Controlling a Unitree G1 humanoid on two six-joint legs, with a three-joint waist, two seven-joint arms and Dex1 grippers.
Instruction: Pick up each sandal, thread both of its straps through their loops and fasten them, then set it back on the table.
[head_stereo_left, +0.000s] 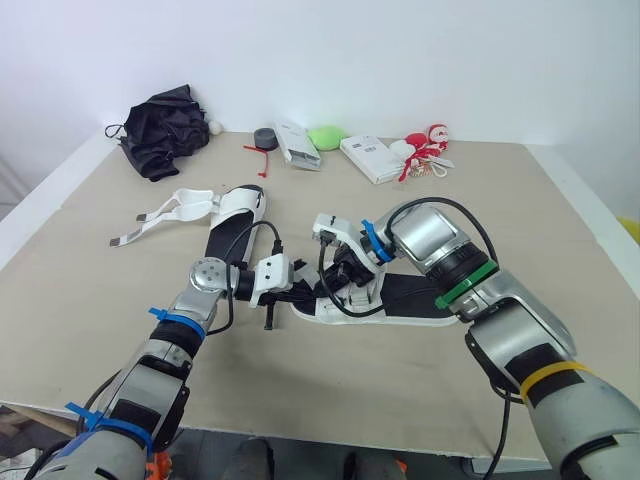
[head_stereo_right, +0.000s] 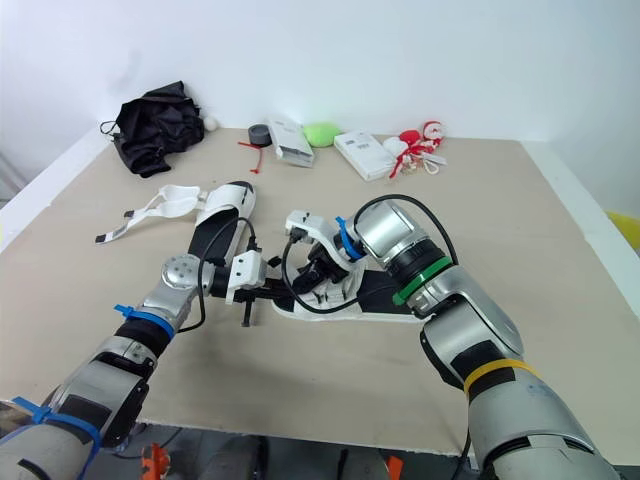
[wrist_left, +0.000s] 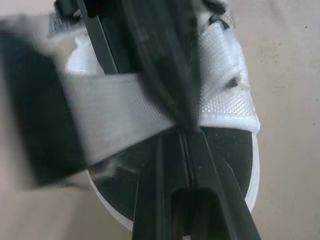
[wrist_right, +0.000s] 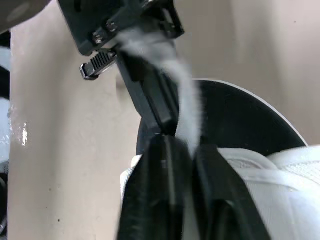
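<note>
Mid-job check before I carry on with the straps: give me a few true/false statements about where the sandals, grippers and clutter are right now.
1. The left gripper and right gripper are both at the near sandal. True.
2. The far sandal has its straps fastened. False: they lie spread open on the table.
3. The left gripper is open and empty. False: it is closed on the near sandal's strap.
4. A black fabric bundle sits at the table's far left corner. True.
5. The green object lies beside the near sandal. False: it sits near the far edge, between two white boxes.
</note>
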